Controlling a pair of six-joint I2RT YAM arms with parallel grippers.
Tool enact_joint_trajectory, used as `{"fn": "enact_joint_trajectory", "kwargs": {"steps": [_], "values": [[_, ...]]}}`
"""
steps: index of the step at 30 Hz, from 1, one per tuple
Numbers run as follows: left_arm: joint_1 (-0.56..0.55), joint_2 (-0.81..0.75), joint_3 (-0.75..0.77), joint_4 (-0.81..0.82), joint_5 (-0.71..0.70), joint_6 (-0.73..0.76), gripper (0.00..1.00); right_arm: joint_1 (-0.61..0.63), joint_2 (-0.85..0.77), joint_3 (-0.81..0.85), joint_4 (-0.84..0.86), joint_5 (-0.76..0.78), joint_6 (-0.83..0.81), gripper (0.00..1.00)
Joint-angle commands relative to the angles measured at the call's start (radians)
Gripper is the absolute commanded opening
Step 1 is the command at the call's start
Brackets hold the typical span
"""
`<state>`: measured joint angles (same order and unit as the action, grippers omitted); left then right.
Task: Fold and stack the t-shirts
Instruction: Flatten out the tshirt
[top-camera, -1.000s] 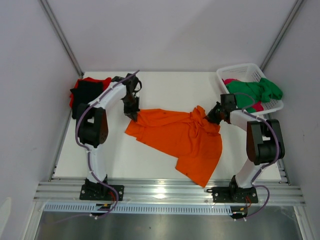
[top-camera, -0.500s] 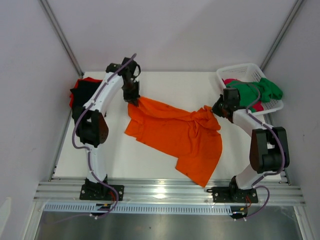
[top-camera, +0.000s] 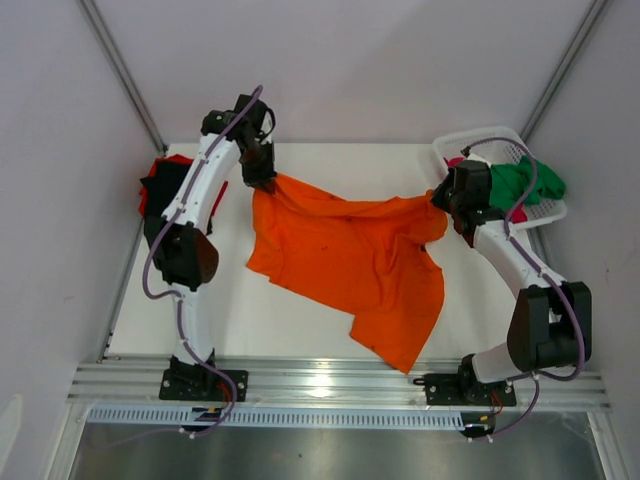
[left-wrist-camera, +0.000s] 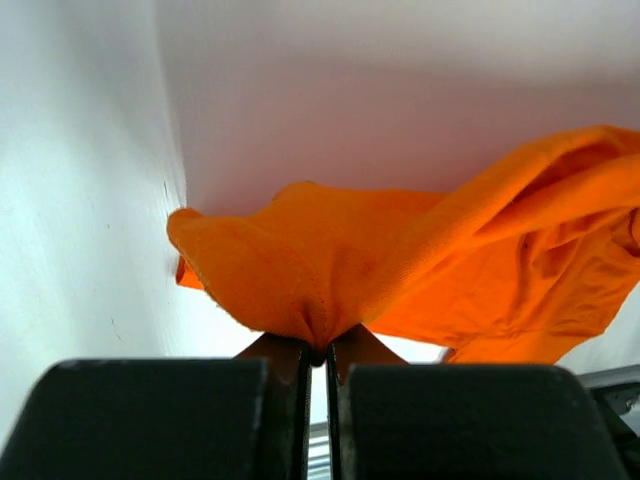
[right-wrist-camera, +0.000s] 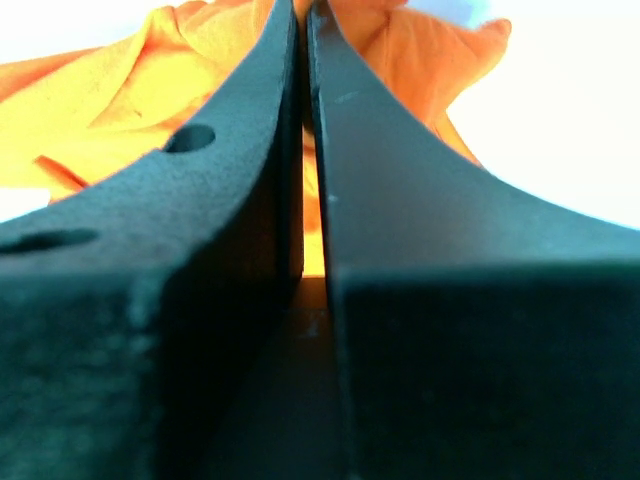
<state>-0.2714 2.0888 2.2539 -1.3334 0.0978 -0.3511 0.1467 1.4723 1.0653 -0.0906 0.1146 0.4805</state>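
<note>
1. The black-and-red pile (top-camera: 163, 190), far left, is half hidden by the left arm (top-camera: 200, 195).
2. The left gripper (top-camera: 262, 178) and right gripper (top-camera: 441, 201) both pinch the orange shirt (top-camera: 350, 262) tight, mid-table.
3. Soft creased cloth, far edge sagging slack.

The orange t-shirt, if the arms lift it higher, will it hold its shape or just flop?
Probably flop: the orange t-shirt sags between its two pinched corners and drapes in folds onto the table. It looks light, since thin bunched cloth fits between the nearly closed left fingers. Slipping seems unlikely, as it is gathered tightly there.
</note>
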Motion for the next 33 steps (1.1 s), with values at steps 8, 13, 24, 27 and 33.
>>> {"fn": "enact_joint_trajectory", "kwargs": {"steps": [8,13,24,27,33], "values": [[0.026,-0.183,0.042,0.168,-0.049,-0.114,0.01,0.04,-0.187,0.016,0.117,0.14,-0.102,0.0],[0.028,-0.231,0.041,0.207,-0.02,-0.129,0.01,0.044,-0.247,0.013,0.111,0.14,-0.111,0.0],[0.024,-0.363,0.041,0.162,0.025,-0.131,0.01,0.089,-0.409,0.085,0.031,0.178,-0.177,0.01],[0.024,-0.417,0.039,0.131,0.022,-0.144,0.01,0.099,-0.458,0.139,0.002,0.198,-0.2,0.01],[0.018,-0.547,0.004,0.066,0.062,-0.196,0.01,0.149,-0.53,0.291,-0.125,0.227,-0.24,0.01]]}}
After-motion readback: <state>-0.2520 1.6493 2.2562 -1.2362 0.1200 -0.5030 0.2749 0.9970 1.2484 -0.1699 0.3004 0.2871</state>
